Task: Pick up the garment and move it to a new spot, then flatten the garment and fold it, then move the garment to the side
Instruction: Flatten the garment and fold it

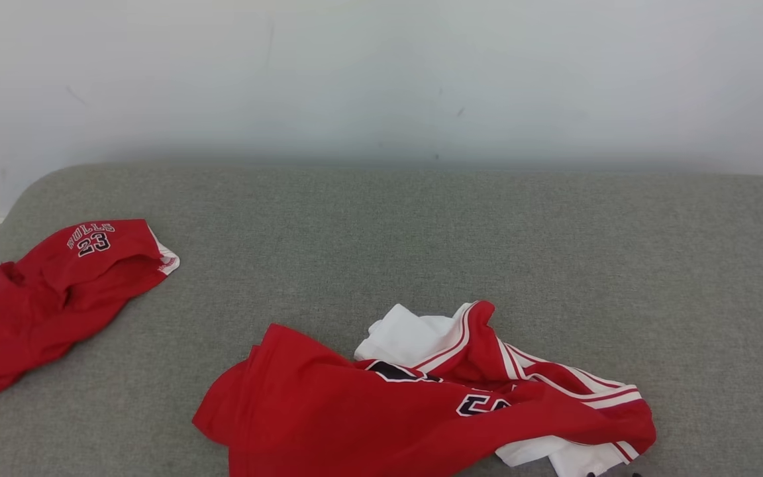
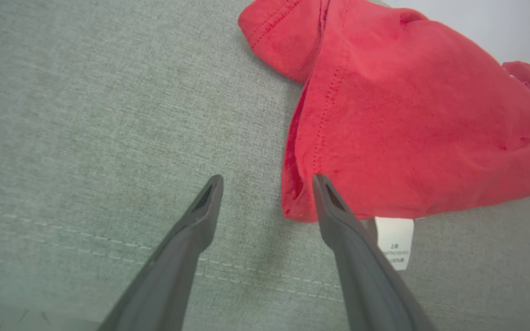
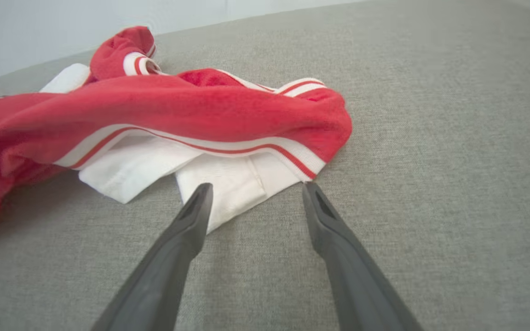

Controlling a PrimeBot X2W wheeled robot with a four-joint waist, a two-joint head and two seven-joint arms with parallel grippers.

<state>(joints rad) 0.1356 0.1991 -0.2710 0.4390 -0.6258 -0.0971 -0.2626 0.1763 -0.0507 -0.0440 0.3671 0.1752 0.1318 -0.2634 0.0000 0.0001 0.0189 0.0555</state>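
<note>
L hand [image 2: 267,177]: two dark fingers spread wide, nothing clamped btwn them, tips angled forward and slightly down. R hand [image 3: 256,185]: fingers also parted wide, gripping nothing, pointing forward at a shallower tilt.
</note>
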